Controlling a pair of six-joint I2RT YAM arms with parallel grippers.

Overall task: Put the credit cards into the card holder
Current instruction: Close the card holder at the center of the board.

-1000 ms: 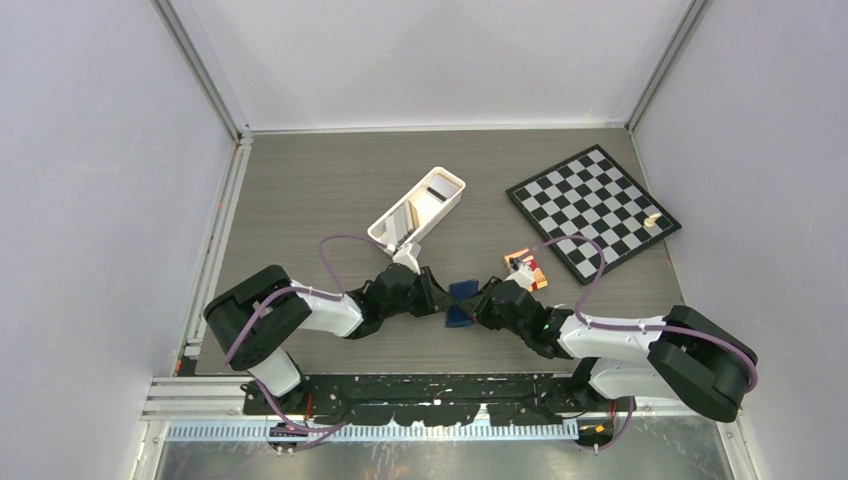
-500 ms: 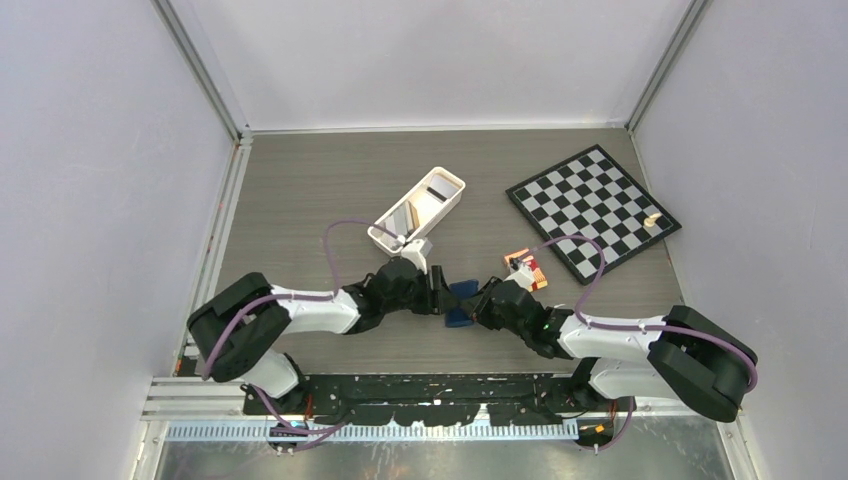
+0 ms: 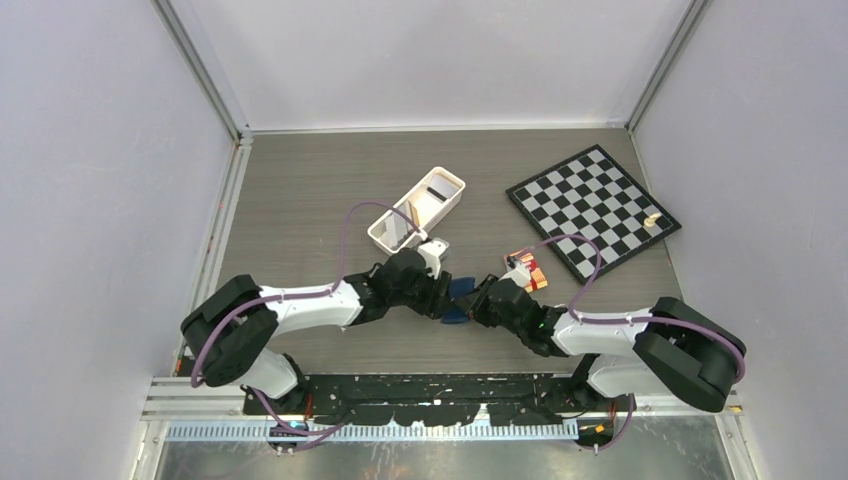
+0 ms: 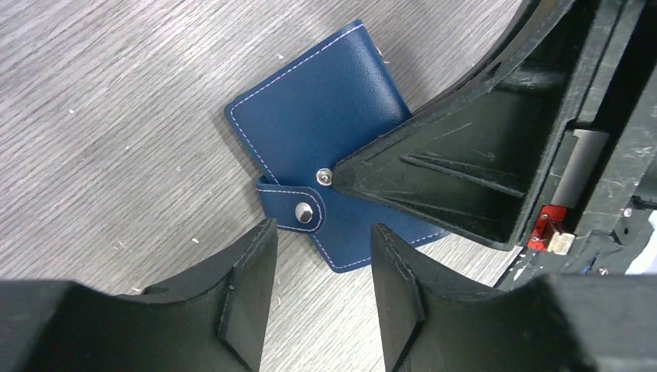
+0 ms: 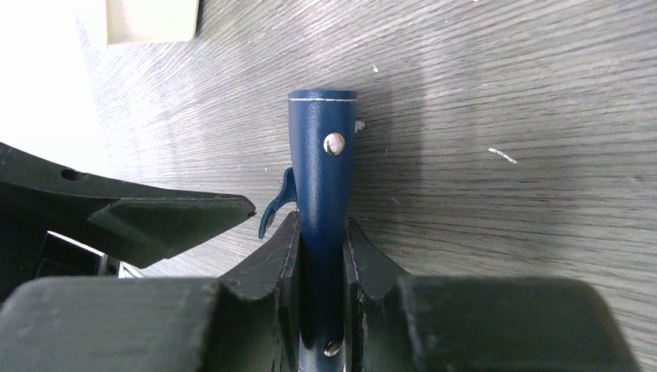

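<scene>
While the right end effector [image 5: 321, 232] clamps the card holder [image 4: 318, 124] edgewise, the left end effector [image 4: 321, 240] gapes.

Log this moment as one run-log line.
left gripper: open, by clasp | right gripper: shut on holder | clasp: unsnapped | cards: in tray

Left pincer [image 4: 322, 240] agape, right pincer [image 5: 321, 229] tight on the card holder [image 5: 321, 167], both low, nearly nose-to-nose.
</scene>
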